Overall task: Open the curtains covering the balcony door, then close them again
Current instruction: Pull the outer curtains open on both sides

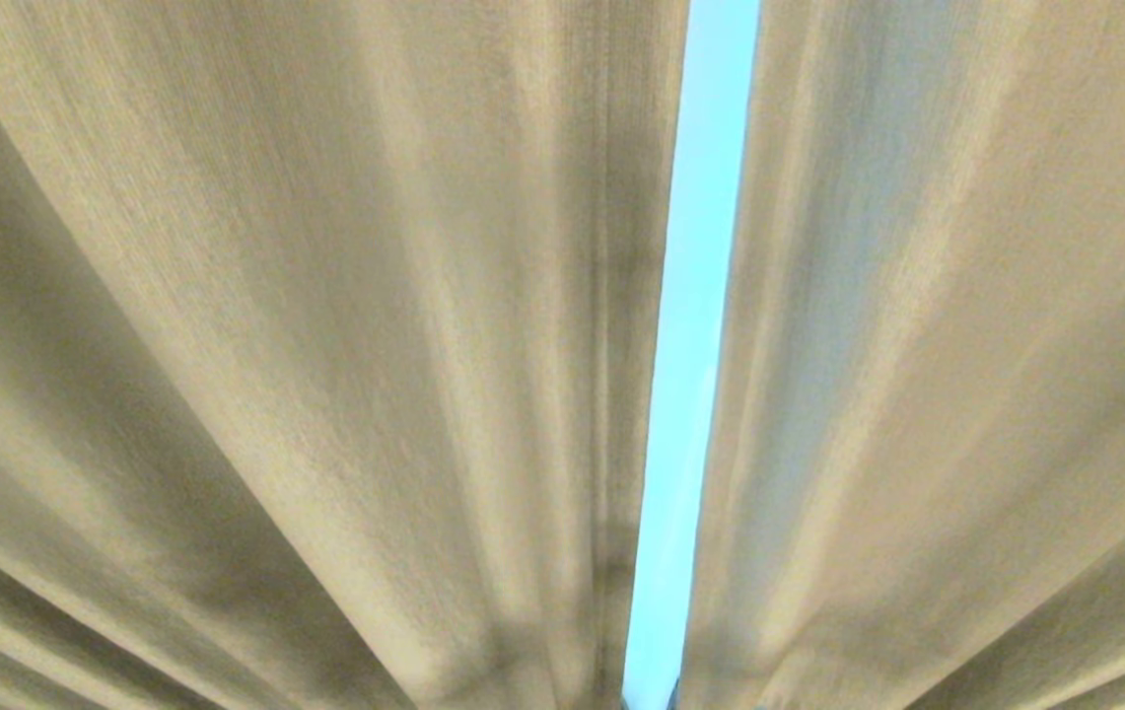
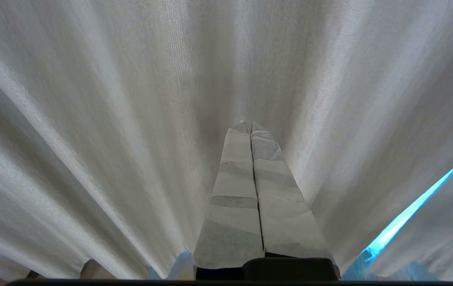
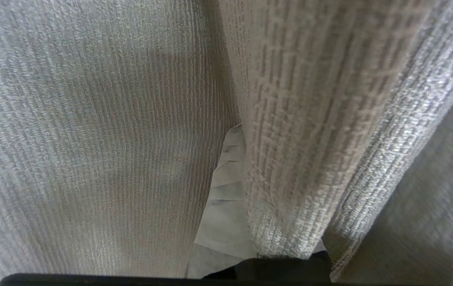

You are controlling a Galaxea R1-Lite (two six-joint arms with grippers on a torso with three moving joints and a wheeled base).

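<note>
A: Looking straight ahead, what fills the head view?

B: The curtains (image 1: 325, 345), two greyish-beige pleated panels hanging side by side, with a narrow bright slit (image 1: 695, 345) between their inner edges. The slit runs top to bottom, a little right of centre. Nothing of the balcony door can be made out through it.

A: Where are the arms?

B: Neither shows in the head view. The left end effector (image 2: 250, 126) has its two wrapped fingers pressed together, with nothing between them, pointing at a plain stretch of drape; the bright slit lies off towards its right. It looks parked.

A: And the right one?

B: The right end effector (image 3: 236, 133) is pushed in among the folds. One wrapped finger shows beside a thick fold of woven fabric (image 3: 290, 159) that lies across the other side. The fingers are closed, and I cannot tell whether any cloth is pinched between them.

A: So which arm is the one to work?

B: The right, I judge; it is already against the fabric. The folds run vertically, so the drape has to be swept sideways, across its long axis, away from the slit, to widen the opening.
</note>
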